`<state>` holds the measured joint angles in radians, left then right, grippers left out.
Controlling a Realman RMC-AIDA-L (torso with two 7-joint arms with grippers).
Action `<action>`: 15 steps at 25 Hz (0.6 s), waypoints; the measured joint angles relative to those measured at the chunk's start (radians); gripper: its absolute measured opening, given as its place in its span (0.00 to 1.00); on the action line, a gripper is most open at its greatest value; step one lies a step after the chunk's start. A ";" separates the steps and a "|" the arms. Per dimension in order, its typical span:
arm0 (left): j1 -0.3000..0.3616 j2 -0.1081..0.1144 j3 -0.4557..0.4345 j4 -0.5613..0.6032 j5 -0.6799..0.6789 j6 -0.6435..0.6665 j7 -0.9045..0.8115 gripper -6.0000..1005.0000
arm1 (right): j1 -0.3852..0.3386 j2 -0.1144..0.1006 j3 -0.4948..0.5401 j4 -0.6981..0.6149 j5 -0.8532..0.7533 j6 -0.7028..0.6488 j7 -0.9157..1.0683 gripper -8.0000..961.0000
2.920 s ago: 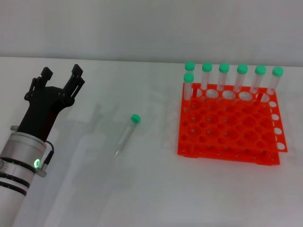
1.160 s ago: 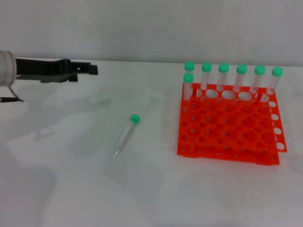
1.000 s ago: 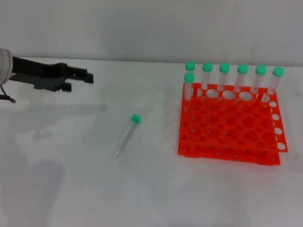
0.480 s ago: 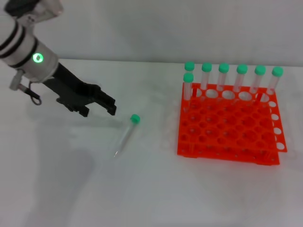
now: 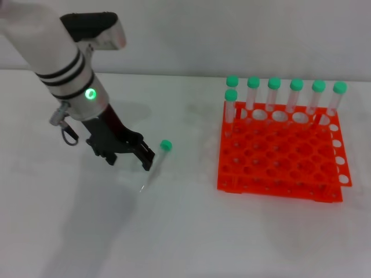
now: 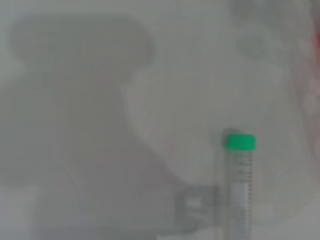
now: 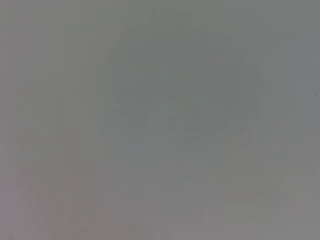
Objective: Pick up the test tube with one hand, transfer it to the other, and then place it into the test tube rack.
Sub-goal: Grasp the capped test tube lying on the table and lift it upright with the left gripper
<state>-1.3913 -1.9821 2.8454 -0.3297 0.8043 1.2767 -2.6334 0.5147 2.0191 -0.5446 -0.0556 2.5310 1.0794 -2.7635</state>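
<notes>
The test tube lies on the white table left of the orange rack, green cap toward the back, pointed tip toward me. It also shows in the left wrist view, cap up. My left gripper, black on a silver-white arm with a green ring light, points down just left of the tube. Its fingers are spread and empty, and the right fingertip is at the tube's body. The test tube rack stands at the right. My right gripper is out of view.
Several green-capped tubes stand upright in the rack's back rows. The left arm's white casing rises over the table's left side. The right wrist view shows only plain grey.
My left arm has swung from the far left across and down toward the tube. The gripper now hangs right beside it. The tube and rack have not moved.
</notes>
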 joint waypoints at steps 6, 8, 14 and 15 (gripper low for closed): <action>-0.011 -0.037 0.000 0.023 0.029 -0.038 -0.007 0.87 | 0.002 0.003 0.000 0.004 0.000 0.002 0.003 0.84; -0.010 -0.043 0.000 0.040 0.041 -0.051 -0.021 0.87 | 0.000 0.003 0.000 0.004 0.000 0.003 0.003 0.83; 0.000 -0.072 0.000 0.052 0.078 -0.102 -0.069 0.87 | -0.004 0.004 0.000 0.015 0.000 0.009 0.004 0.83; 0.001 -0.076 0.000 0.052 0.081 -0.107 -0.070 0.87 | -0.005 0.004 0.000 0.015 0.000 0.010 0.004 0.83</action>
<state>-1.3907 -2.0577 2.8455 -0.2775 0.8855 1.1701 -2.7034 0.5094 2.0232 -0.5445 -0.0403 2.5310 1.0894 -2.7594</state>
